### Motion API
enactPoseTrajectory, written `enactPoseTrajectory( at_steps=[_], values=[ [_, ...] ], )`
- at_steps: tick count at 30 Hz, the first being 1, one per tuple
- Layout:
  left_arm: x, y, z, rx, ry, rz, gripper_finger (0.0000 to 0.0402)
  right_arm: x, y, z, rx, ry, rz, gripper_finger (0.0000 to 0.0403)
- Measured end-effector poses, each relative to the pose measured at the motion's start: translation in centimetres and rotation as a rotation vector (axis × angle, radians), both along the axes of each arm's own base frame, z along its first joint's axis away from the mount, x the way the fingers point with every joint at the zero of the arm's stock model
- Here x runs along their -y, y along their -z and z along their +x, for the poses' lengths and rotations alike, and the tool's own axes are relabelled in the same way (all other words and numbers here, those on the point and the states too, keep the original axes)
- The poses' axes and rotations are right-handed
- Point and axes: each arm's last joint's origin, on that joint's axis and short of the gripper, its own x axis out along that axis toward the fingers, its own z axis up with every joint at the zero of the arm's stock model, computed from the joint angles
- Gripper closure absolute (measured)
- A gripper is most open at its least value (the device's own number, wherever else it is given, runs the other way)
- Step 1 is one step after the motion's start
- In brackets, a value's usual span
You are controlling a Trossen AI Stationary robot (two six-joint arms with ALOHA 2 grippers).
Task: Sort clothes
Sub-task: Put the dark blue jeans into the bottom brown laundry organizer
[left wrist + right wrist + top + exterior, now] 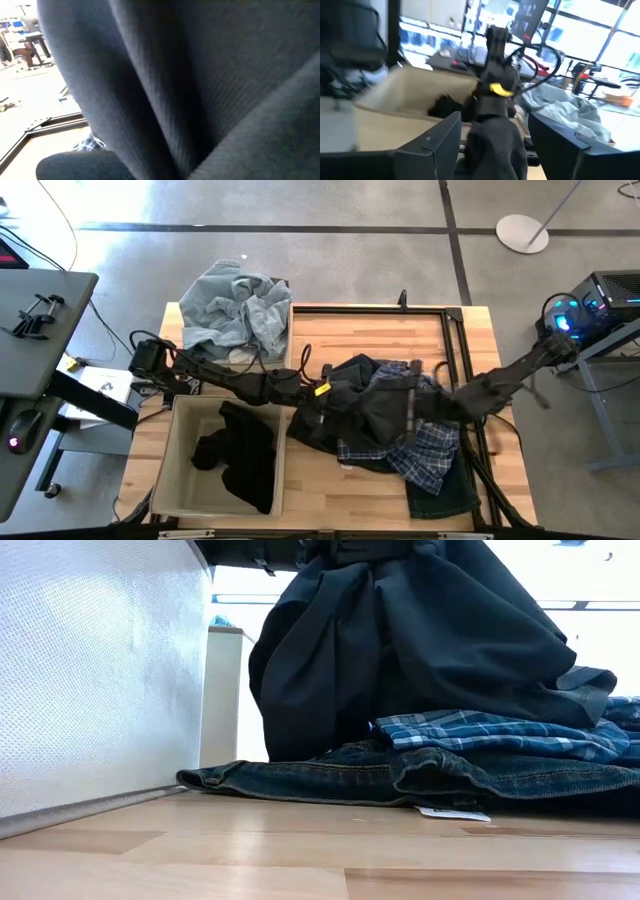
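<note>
Taking the near bin (170, 480) as landmark: black clothes (240, 455) already lie inside it. Just right of it, the left gripper (322, 395) is closed on a dark garment (375, 405), lifted above the pile of plaid shirt (425, 450) and dark jeans (445, 495) on the surface (330, 340). The right gripper (492, 137), further right, stands open (fabric between its fingers). The left arm is nearer the bin. The left gripper's fingertips are hidden by cloth.

Bright daylight from the far windows (600, 30) washes out the low view; both wrist views are blurred, the overhead evenly lit.
</note>
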Motion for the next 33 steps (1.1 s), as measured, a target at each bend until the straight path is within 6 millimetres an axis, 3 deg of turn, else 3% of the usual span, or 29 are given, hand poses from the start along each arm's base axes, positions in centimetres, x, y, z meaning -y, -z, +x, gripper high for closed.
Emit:
enactPoseTrajectory(
  at_steps=[6,10,14,18,25,29,33],
  values=[
    [0.5,-1.5,-0.3,0.119,0.013,0.04,0.0392,0.2,-1.0,-3.3,-0.01,-0.067,0.113,0.0182],
    [0.4,-6.1,-1.7,0.275,0.009,0.118,0.0392,-0.1,0.0,-3.6,-0.082,-0.022,0.13,0.0182],
    [1.0,-11.9,-5.0,0.377,0.1,0.233,0.0392,-0.7,1.6,-3.3,-0.161,0.083,0.099,0.0182],
    [3.4,-15.7,-8.9,0.322,0.306,0.375,0.0392,-1.2,3.1,-2.6,-0.231,0.139,0.097,0.0182],
    [7.3,-23.9,-16.4,0.133,0.098,0.441,0.0393,-2.4,5.3,-1.2,-0.316,0.171,0.064,0.0182],
    [8.4,-25.8,-18.9,-0.011,0.083,0.311,0.0393,-2.6,5.8,-0.9,-0.333,0.174,0.045,0.0182],
    [9.3,-24.4,-20.1,-0.174,0.117,0.146,0.0393,-2.6,5.8,-0.9,-0.327,0.186,0.053,0.0182]
  ],
)
